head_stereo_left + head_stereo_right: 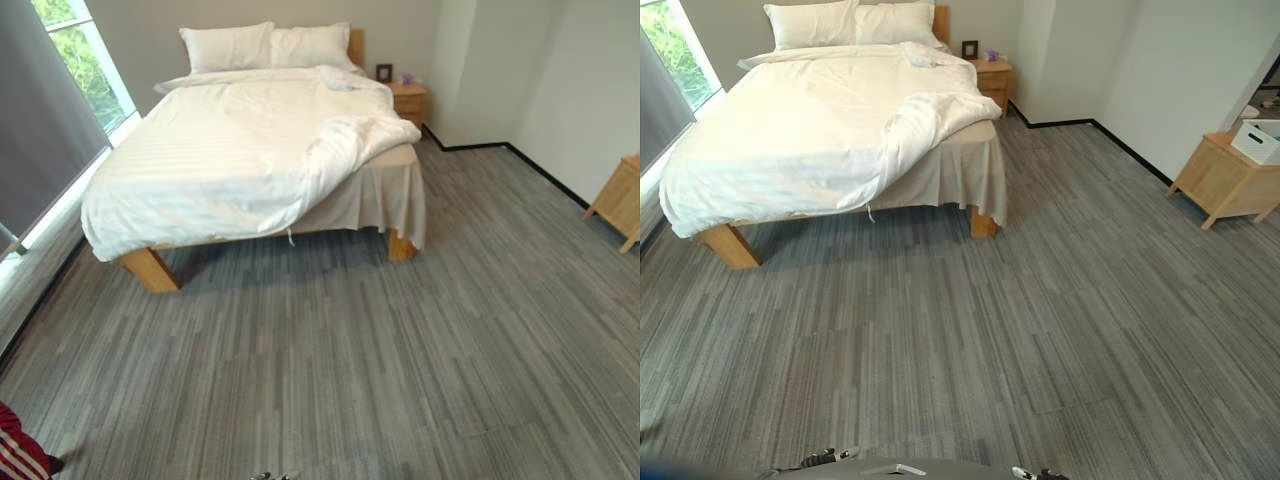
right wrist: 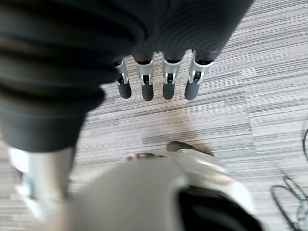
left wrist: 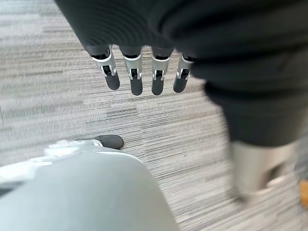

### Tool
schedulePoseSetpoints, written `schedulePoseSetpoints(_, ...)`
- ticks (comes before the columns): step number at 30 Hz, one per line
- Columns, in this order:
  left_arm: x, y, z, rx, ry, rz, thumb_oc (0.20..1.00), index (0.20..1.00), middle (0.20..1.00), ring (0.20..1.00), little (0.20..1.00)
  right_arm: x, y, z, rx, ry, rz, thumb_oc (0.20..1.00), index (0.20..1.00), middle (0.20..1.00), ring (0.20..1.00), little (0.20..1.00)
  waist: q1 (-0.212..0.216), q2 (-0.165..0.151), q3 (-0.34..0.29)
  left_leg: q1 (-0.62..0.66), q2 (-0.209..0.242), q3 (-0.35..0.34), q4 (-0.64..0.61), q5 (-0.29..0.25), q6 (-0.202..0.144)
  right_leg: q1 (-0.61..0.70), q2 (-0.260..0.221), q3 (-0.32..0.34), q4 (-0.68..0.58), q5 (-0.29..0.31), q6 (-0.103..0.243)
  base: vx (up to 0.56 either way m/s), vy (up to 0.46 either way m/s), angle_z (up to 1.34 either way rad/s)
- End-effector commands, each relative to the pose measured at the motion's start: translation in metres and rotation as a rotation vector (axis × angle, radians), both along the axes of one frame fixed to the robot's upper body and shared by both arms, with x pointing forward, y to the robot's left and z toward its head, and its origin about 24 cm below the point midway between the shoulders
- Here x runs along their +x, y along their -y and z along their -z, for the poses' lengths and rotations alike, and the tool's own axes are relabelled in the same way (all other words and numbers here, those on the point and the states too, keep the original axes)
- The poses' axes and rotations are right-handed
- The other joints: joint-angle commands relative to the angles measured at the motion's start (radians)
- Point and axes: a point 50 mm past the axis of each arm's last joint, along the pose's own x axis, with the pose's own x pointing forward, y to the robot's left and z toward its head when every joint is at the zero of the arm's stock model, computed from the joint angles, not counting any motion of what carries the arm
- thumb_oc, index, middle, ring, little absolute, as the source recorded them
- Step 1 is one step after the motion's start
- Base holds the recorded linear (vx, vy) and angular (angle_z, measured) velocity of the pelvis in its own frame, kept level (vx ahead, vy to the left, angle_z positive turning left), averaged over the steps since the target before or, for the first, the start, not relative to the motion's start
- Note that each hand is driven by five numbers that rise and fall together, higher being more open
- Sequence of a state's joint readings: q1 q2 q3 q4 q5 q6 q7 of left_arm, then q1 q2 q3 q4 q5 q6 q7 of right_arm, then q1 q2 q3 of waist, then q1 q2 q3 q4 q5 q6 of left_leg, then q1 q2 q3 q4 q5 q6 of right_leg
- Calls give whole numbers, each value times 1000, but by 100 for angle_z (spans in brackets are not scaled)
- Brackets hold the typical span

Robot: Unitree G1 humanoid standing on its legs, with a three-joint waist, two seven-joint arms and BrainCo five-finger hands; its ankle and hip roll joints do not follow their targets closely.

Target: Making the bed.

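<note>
A wooden bed point(image 1: 150, 268) stands across the room by the window. A white duvet point(image 1: 220, 150) covers it unevenly: its near right corner point(image 1: 350, 140) is bunched and folded back, baring the beige bed skirt point(image 1: 385, 190). Two white pillows point(image 1: 265, 45) lean at the headboard. My left hand point(image 3: 139, 72) hangs over the grey carpet with straight fingers and holds nothing. My right hand point(image 2: 159, 79) hangs the same way, its fingers straight and empty. Both hands are far from the bed.
A wooden nightstand point(image 1: 408, 100) with a small frame stands right of the headboard. A low wooden cabinet point(image 1: 1225, 180) carrying a white box stands by the right wall. A dark curtain point(image 1: 40, 120) and window are on the left. Grey carpet point(image 1: 350, 360) lies between me and the bed.
</note>
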State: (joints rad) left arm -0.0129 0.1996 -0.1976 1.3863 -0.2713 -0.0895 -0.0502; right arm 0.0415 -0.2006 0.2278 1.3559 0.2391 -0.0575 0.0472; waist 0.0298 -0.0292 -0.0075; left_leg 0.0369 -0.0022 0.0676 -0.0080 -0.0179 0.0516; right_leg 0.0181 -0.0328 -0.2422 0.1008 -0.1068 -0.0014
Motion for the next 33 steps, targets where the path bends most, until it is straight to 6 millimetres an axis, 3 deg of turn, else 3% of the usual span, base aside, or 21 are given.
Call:
schedulePoseSetpoints(1,28,22,-2,-55,77,-2,1000,1000,1000,1000,1000,13,1,-1,-11,13,-13,1000,1000,1000,1000,1000,1,-35,36,78,32,-16,-79,10,-96,92,-74,-15,-188,153,133,-6,5,4)
schedulePoseSetpoints(8,38,15,-5,-34,98,-8,1000,1000,1000,1000,1000,20,5,-3,-19,24,-15,1000,1000,1000,1000,1000,-4,-32,30,84,32,-8,-79,6,-96,95,-74,-9,-188,152,134,3,6,-1)
schedulePoseSetpoints(10,51,10,-9,-24,138,-33,1000,1000,1000,1000,1000,36,6,-6,-7,88,24,1000,1000,1000,1000,1000,-11,-30,25,87,32,-1,-79,5,-97,94,-73,-4,-188,153,135,6,11,-2)
schedulePoseSetpoints(11,57,7,-11,-13,158,-42,1000,1000,1000,1000,1000,45,9,-9,-18,120,23,1000,1000,1000,1000,1000,-13,-29,23,88,33,3,-79,4,-97,94,-73,0,-188,153,135,0,23,-5)
schedulePoseSetpoints(14,111,1,-35,23,379,-59,1000,1000,1000,1000,1000,104,11,-30,-47,338,-4,1000,1000,1000,1000,1000,-21,-22,26,88,34,14,-79,4,-98,86,-72,13,-188,159,138,-26,31,-11)
schedulePoseSetpoints(15,136,1,-55,-7,537,-82,1000,1000,1000,1000,1000,131,9,-47,-41,488,-28,1000,1000,1000,1000,1000,-23,-17,34,92,34,18,-79,3,-99,86,-71,17,-188,160,139,-52,38,-23)
schedulePoseSetpoints(17,154,1,-81,-65,729,-113,1000,1000,1000,1000,1000,158,11,-80,-43,705,-34,1000,1000,1000,1000,1000,-31,-12,35,83,33,19,-79,9,-98,74,-73,19,-188,164,143,-42,27,-14)
schedulePoseSetpoints(18,154,1,-81,-65,729,-113,1000,1000,1000,1000,1000,158,11,-80,-43,705,-34,1000,1000,1000,1000,1000,-31,-12,35,83,33,19,-79,9,-98,74,-73,19,-188,164,143,0,0,0)
schedulePoseSetpoints(19,161,3,-103,-101,846,-81,1000,1000,1000,1000,1000,170,12,-105,-45,858,-25,1000,1000,1000,1000,1000,-34,-9,40,80,33,20,-79,11,-96,72,-75,18,-188,168,145,0,0,0)
schedulePoseSetpoints(20,164,3,-111,-109,890,-69,1000,1000,1000,1000,1000,175,13,-116,-41,921,-15,1000,1000,1000,1000,1000,-34,-7,42,78,32,19,-79,12,-95,72,-77,17,-188,169,145,0,0,0)
schedulePoseSetpoints(24,168,7,-126,-152,962,-85,1000,1000,1000,1000,1000,182,6,-132,-7,1010,-38,1000,1000,1000,1000,1000,-31,-8,49,80,29,19,-79,9,-93,76,-80,16,-188,170,145,0,0,0)
schedulePoseSetpoints(28,163,9,-128,-183,979,-92,1000,1000,1000,1000,1000,181,3,-142,-38,1044,-120,1000,1000,1000,1000,1000,-28,-9,55,81,30,22,-79,8,-93,75,-81,17,-188,169,146,0,0,0)
schedulePoseSetpoints(33,140,-1,-125,-214,980,-149,1000,1000,1000,1000,1000,171,-7,-154,49,1111,-149,1000,1000,1000,1000,1000,-22,-14,63,78,25,22,-79,5,-89,72,-87,16,-188,170,152,0,0,0)
